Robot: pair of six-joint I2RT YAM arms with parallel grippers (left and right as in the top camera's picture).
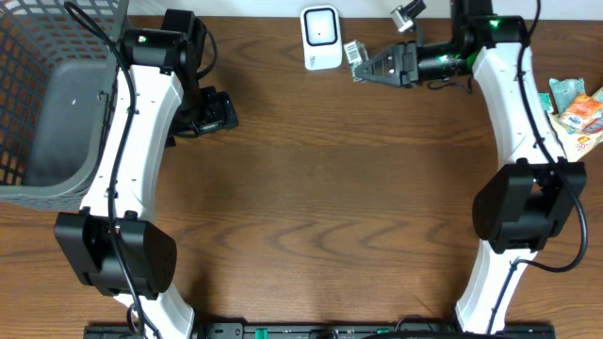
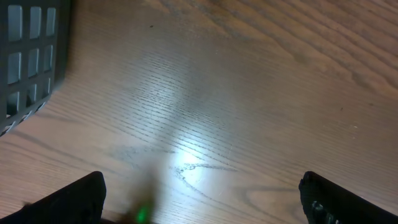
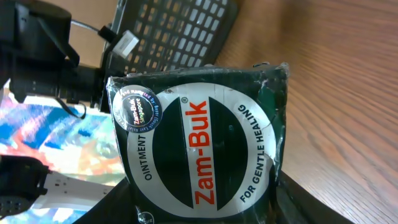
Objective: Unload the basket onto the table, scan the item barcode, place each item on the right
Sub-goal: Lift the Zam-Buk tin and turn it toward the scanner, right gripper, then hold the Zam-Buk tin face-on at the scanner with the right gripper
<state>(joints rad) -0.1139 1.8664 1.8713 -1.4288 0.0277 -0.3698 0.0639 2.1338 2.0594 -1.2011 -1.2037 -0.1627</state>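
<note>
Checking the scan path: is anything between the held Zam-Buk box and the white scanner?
Nothing visible. The right gripper holds the dark green Zam-Buk ointment box just beside the white barcode scanner, with only bare wooden table showing between them.

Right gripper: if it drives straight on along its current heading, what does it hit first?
Likely the scanner. The right gripper, shut on the box, points left at its lower edge, box leading. Height is unclear from overhead, so it might pass over.
</note>
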